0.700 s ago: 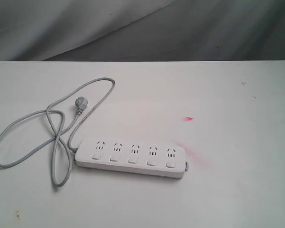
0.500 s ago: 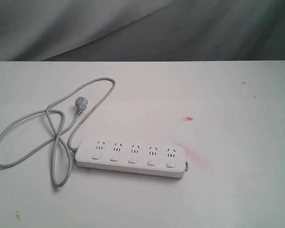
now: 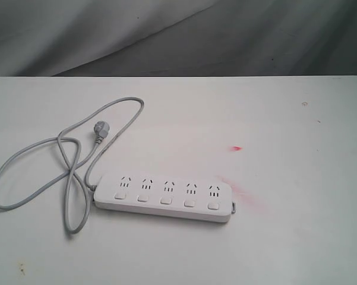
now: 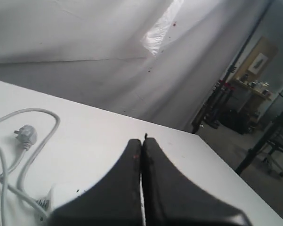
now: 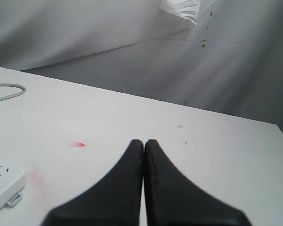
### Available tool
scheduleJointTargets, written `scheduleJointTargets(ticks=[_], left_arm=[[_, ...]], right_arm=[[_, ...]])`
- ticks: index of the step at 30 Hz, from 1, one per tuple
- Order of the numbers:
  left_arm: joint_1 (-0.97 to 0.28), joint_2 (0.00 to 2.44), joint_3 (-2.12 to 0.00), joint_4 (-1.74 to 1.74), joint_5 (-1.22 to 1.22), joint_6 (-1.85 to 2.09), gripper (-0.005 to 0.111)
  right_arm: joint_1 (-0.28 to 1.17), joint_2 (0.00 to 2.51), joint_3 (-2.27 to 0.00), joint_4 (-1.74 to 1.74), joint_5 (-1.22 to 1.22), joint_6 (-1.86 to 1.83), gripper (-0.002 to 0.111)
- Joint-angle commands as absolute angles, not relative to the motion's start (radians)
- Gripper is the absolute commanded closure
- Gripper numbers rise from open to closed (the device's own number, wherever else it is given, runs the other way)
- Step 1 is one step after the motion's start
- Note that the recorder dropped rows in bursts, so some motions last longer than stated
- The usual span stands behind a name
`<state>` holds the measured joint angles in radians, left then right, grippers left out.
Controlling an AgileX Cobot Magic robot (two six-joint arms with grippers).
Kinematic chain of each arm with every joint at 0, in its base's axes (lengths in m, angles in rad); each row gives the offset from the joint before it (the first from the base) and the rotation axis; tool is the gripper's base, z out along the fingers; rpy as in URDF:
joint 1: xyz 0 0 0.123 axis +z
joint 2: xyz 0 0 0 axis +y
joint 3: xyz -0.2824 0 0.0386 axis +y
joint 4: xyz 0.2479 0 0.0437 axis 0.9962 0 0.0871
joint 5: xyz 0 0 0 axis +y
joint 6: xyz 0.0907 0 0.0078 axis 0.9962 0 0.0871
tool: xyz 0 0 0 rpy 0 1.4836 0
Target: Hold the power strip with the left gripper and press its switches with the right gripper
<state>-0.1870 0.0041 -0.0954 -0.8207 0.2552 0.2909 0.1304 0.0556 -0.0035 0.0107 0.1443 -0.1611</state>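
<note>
- Strip [image 3: 164,198] lies flat on the table [image 3: 297,178], with its plug [image 3: 100,130] loose behind it.
- Left gripper [image 4: 141,140]: fingers pressed together, empty, clear of the strip.
- Right gripper [image 5: 143,141]: likewise together and empty, with the strip's end in sight but apart from it.
- Switches [image 3: 166,200]: nothing touches them.
- Judged progress: none. The hold and every press remain.

Cord [image 3: 72,172] left of power strip [image 3: 166,200]
</note>
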Motion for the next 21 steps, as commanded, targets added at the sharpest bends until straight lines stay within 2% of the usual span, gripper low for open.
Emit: scheduleJointTargets(ticks=[1, 5, 17, 21], left_arm=[[-0.190, 0.040, -0.192, -0.761, 0.377, 0.292, 0.107], [-0.190, 0.204, -0.290, -0.736, 0.469, 0.338, 0.107], [-0.190, 0.917, -0.794, -0.539, 0.910, 1.060, 0.107], [-0.190, 1.142, -0.910, -0.541, 0.885, 1.159, 0.107]], right_arm=[[0.127, 0.050, 0.000, 0.000, 0.143, -0.160, 0.108], [0.127, 0.050, 0.000, 0.000, 0.143, -0.160, 0.108], [0.127, 0.050, 0.000, 0.000, 0.143, -0.160, 0.108], [0.127, 0.050, 0.000, 0.000, 0.143, -0.160, 0.108]])
